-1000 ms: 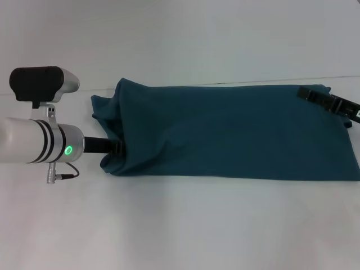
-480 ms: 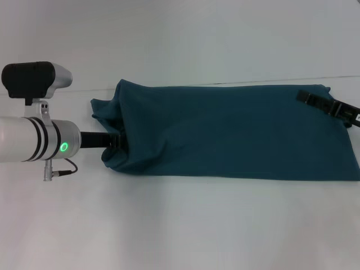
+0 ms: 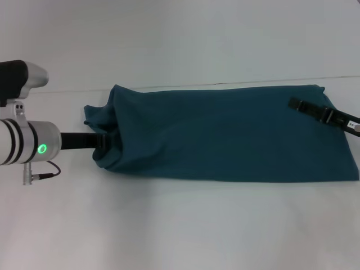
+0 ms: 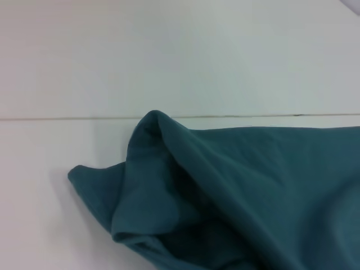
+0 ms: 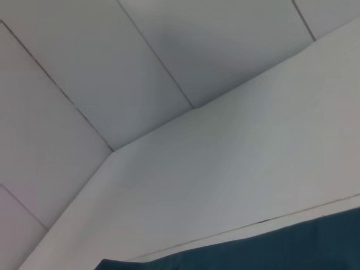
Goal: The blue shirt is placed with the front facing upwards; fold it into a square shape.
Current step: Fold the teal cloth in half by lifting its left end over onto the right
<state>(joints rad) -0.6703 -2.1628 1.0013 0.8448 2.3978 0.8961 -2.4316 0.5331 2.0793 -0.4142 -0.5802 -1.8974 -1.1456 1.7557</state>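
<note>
The blue shirt (image 3: 225, 135) lies on the white table as a long band running left to right, plain side up, with no print showing. My left gripper (image 3: 104, 140) is at the band's left end, buried in bunched cloth and shut on it. The left wrist view shows that crumpled end (image 4: 169, 202) close up. My right gripper (image 3: 295, 103) reaches in from the right over the shirt's far right corner. The right wrist view catches only a strip of the shirt's edge (image 5: 253, 253).
The white table (image 3: 180, 225) stretches bare in front of the shirt. A thin seam (image 3: 169, 86) runs along just behind the shirt's far edge. The shirt's right end reaches the picture's right edge.
My left arm has drawn back to the left, dragging the shirt's left end with it and sliding the whole band along. The right gripper has shifted slightly left and nearer over the shirt.
</note>
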